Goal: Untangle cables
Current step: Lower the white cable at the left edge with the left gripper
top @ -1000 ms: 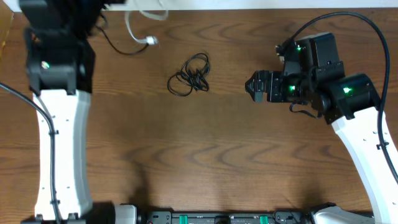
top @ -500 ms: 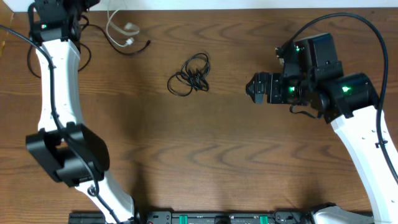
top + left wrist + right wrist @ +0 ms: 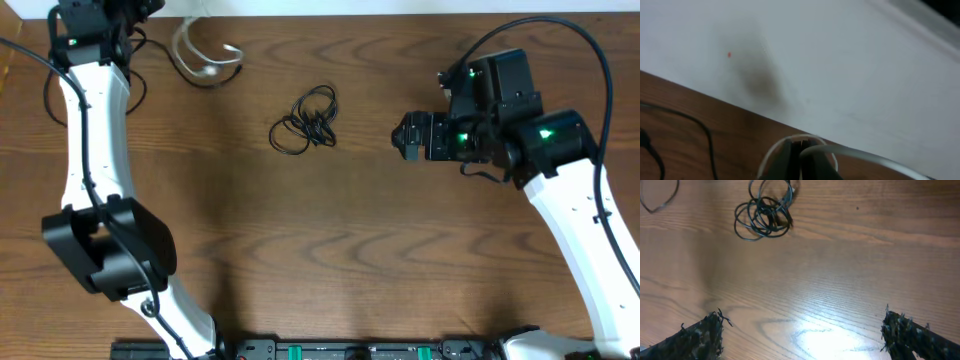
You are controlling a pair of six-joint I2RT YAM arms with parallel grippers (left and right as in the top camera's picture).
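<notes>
- Two places hold the cables: a small black bundle (image 3: 308, 122) lies mid-table, rather toward the far edge, and the white cable (image 3: 865, 157) hangs from the raised left gripper well apart from it, over the table's (image 3: 300, 250) far left corner.
- One thin black cord (image 3: 709, 150) also trails near that corner, below the white one.
- Left gripper (image 3: 801, 147): fingers pressed together at the far edge, with the white cable arcing right at their tips, apparently pinched there.
- Right gripper (image 3: 403, 138): fingers spread wide and holding nothing, pointing at the bundle from the right side and well apart from it.
- Handling, as a judgement: the cords look light and limp, so a tug on one strand would likely drag the whole bundle across the smooth wood rather than free it.
- The loops overlap loosely and show no hard knot, though the wrist view is too small to trace each crossing.
- Best hold, likely: an outer loop standing clear at the bundle's left edge, or a plug end, which gives the fingers something firmer than the thin, slippery jacket.
- Pinching the dense middle risks catching several strands at once.
</notes>
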